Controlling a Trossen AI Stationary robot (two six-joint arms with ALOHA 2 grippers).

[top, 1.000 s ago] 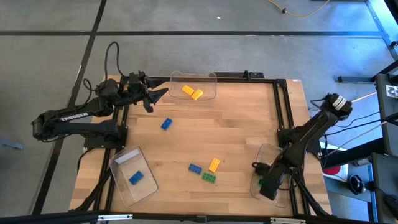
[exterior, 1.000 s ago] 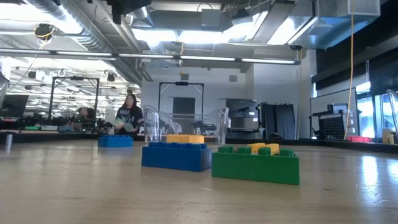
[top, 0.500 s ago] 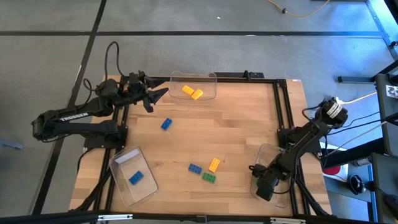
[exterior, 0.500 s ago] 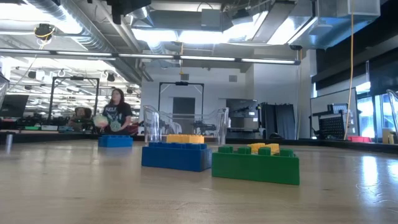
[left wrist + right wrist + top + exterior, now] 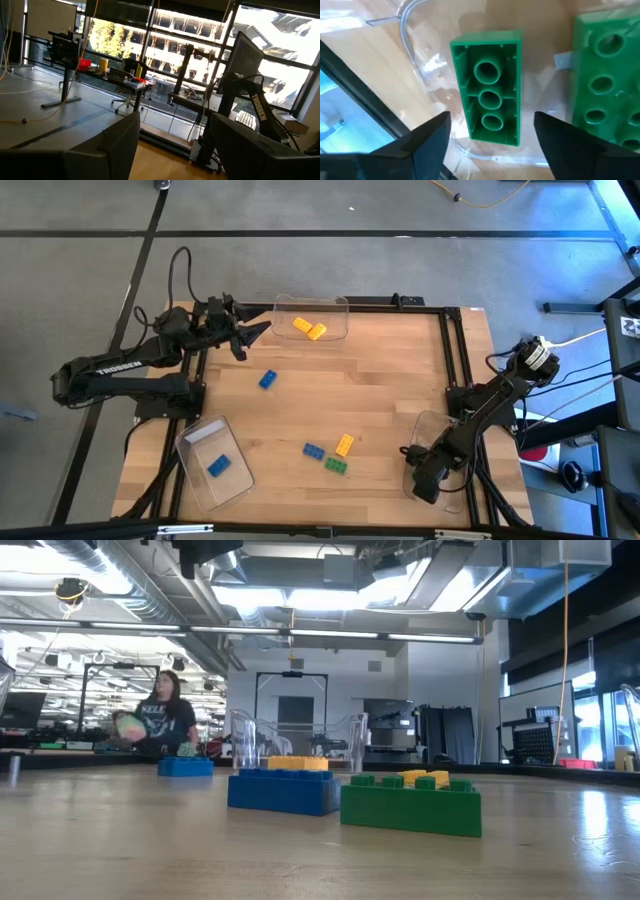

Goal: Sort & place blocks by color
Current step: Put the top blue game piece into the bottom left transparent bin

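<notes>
The right gripper (image 5: 424, 480), fingers spread and empty, hangs over a clear tray (image 5: 427, 70) holding two green blocks (image 5: 491, 105). The left gripper (image 5: 250, 333), also parted, waits at the table's far-left corner.

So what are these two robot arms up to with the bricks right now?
They are sorting bricks by colour into clear trays. The right gripper hangs open over the right tray, where two green bricks lie. The left gripper waits beside the tray with two yellow bricks. Four bricks remain loose on the table.
</notes>
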